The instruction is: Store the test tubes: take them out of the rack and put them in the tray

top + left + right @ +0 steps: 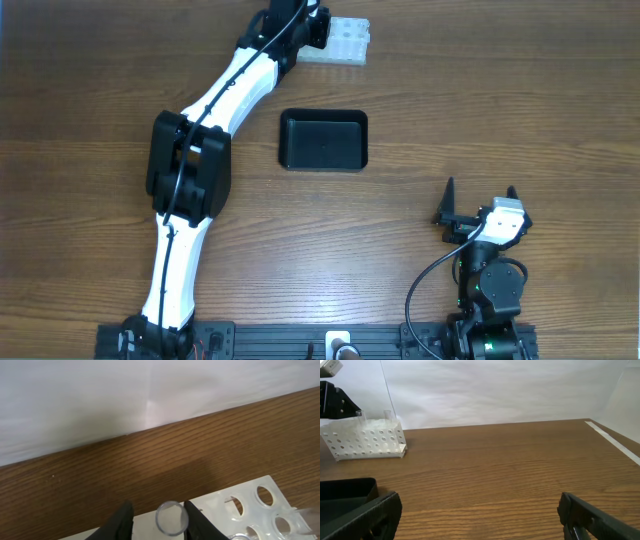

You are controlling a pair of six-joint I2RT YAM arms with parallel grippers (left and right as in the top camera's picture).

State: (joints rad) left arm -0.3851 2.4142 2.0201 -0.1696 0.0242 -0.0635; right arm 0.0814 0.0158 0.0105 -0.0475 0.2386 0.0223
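The right pincer [479,197] is held up above the desk [520,100] near its arm's base, fingers spread wide with nothing between them. Its wrist view takes in a corner of the black tray [323,140] just ahead. Far beyond, it shows the side of the white rack [348,40], dotted with small holes, with two clear tubes standing up from it. From above, the tray lies near the desk's middle with nothing in it, well apart from the rack at the far edge. The left pincer [159,509] is at the rack. Its wrist view shows a tube [171,518] in the rack, open mouth up, between the fingers. One finger is at the rim and a gap shows at the other, so the pincer is not clamped.
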